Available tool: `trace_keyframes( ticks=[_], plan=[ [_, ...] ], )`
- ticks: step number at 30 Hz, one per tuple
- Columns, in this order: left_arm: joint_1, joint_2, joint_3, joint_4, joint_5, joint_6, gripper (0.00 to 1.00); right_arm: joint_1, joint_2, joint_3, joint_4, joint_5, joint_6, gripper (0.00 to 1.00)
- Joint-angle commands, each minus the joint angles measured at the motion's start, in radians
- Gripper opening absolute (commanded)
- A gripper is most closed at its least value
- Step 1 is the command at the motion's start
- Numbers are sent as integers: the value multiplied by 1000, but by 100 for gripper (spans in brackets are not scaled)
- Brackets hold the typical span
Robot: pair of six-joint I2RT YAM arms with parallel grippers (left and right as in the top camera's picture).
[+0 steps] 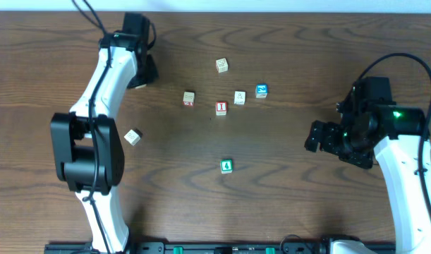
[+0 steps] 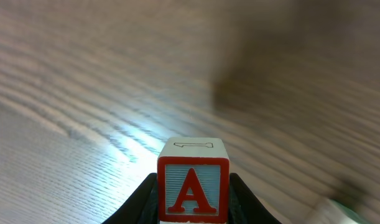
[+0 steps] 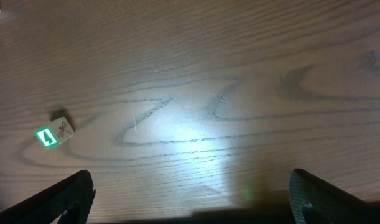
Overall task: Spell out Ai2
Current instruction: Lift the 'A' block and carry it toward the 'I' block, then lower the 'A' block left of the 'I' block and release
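Seven loose blocks (image 1: 221, 108); A block (image 2: 193, 186) in left pincer (image 2: 193, 202).

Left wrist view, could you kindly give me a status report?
Left gripper shut on A block. Right gripper open, empty. Seven loose blocks scattered on table, none touching grippers.

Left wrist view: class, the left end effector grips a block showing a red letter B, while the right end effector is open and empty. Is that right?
Not quite. The block in the left end effector shows a red A, not a B, as the left wrist view makes plain. The rest stands: the right end effector is open and empty.
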Motion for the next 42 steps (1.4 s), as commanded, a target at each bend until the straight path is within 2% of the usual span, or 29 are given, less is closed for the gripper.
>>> trace_keyframes(
  ticks=[1,6,12,14,21,36,42],
  plan=[
    [-58,-69,24,-12,8,95,22,-6,-2,-2,2,-3,13,99],
    [-156,-93,24,-38,3,166,22,-6,-2,-2,2,-3,13,99],
    [-252,-92,24,-67,-1,164,21,-6,-2,-2,-10,-3,13,99],
    [-273,-92,20,-66,11,135,18,-6,-2,-2,-14,-3,13,99],
    [-298,-92,-25,-57,88,39,18,-6,-2,-2,-20,-4,13,99],
    [-374,-92,-190,84,85,19,18,-6,-2,-2,-20,-4,13,99],
    [-400,-90,-211,141,31,-48,19,-6,-2,-2,-20,-4,13,99]
  ],
)
